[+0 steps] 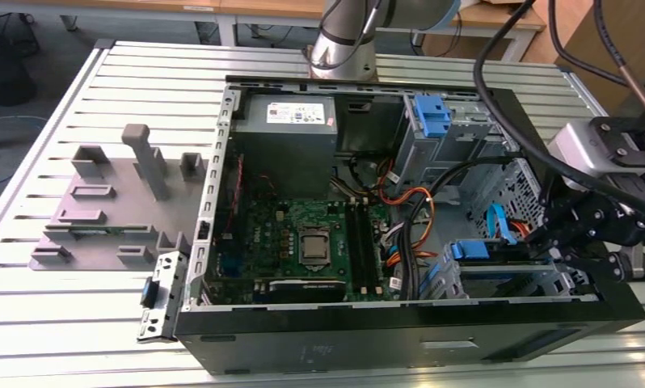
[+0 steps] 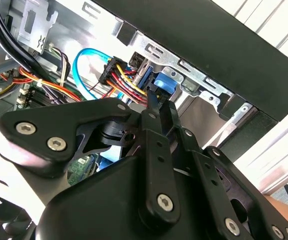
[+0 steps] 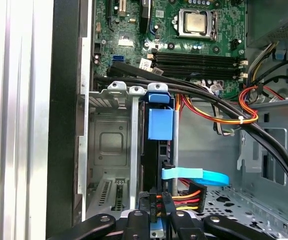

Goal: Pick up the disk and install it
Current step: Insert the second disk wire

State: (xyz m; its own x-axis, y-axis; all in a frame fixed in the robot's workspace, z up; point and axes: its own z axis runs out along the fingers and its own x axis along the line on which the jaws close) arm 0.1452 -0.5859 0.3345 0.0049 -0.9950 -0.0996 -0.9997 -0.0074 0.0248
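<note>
- I see the disk (image 3: 160,125) seated upright in the drive cage (image 3: 111,135) (blue carrier tab showing), so most of the install looks done
- My gripper (image 3: 156,212) sits at its cabled end, fingers (image 2: 159,112) nearly together, pinching the disk's rear edge

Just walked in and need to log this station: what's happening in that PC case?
The arm's gripper is at the drive cage in the corner of the open case. The disk, in its blue carrier, stands on edge in a cage slot, cables plugged into its end. The fingertips, close together, are at that cabled end of the disk.
</note>
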